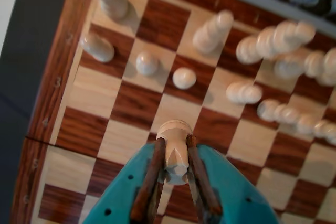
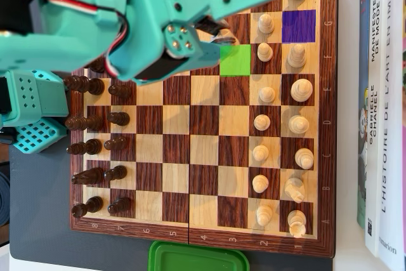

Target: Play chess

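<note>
A: Chessboard [image 2: 203, 150] first, the big wooden slab filling the worktop, dark pieces lined up at the left of the overhead view, white ones at the right, with one square marked green [image 2: 235, 59] and another purple [image 2: 298, 26]

B: And over the top rows hangs the teal arm [image 2: 127, 17], hiding the piece from above!

A: The wrist view has it, though: the pincer [image 1: 176, 174] is clamped on a white knight [image 1: 175, 148], fingers [image 1: 149, 182] pressing either flank

B: Where does it stand?

A: Above a pale square, I'd say near that green one; lifted, not touching the board

B: How will it handle?

A: Light, rigid turned wood, I reckon, smooth enough to slip and top-heavy. Gripping across the narrow body beneath the head looks the sound hold, and it should go down upright
</note>
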